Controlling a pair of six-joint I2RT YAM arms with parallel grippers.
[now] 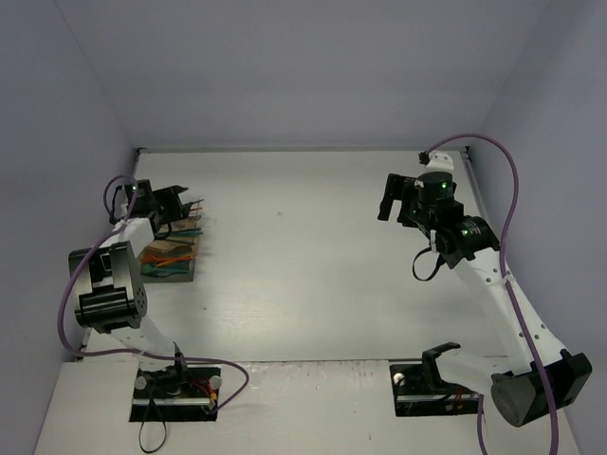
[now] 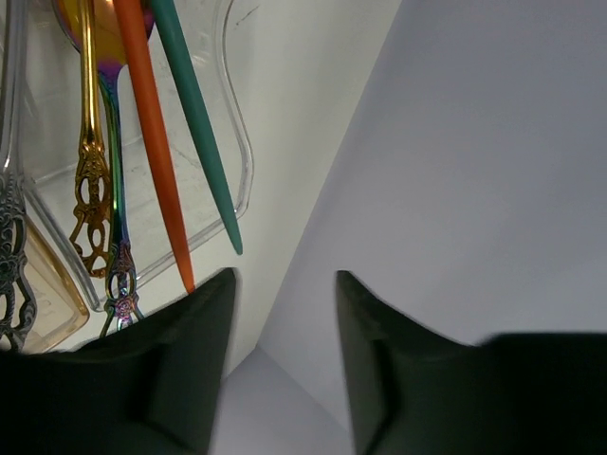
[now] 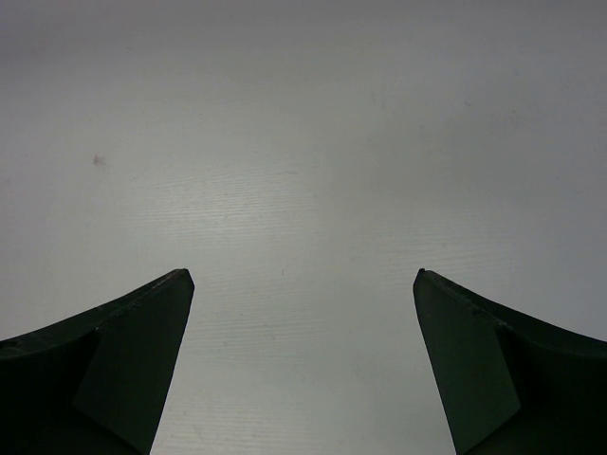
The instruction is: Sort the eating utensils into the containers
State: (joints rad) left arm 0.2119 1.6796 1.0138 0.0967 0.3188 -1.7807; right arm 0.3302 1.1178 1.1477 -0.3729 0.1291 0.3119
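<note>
The clear plastic container [image 1: 173, 258] stands at the table's left edge with several coloured eating utensils lying in it. In the left wrist view an orange chopstick [image 2: 152, 142], a teal chopstick [image 2: 201, 128], a gold spoon [image 2: 90, 142], an iridescent spoon [image 2: 118, 237] and a silver handle [image 2: 11, 246] lie in the container [image 2: 242, 152]. My left gripper [image 2: 285, 277] hovers just past the container's far end [image 1: 193, 214], jaws apart with nothing between them. My right gripper [image 1: 389, 203] hangs wide open over bare table at the right [image 3: 302, 275].
Grey walls close in the table on the left, back and right. The left gripper is close to the left wall [image 2: 474, 142]. Both arm bases [image 1: 175, 384] sit at the near edge, with cables looping beside them.
</note>
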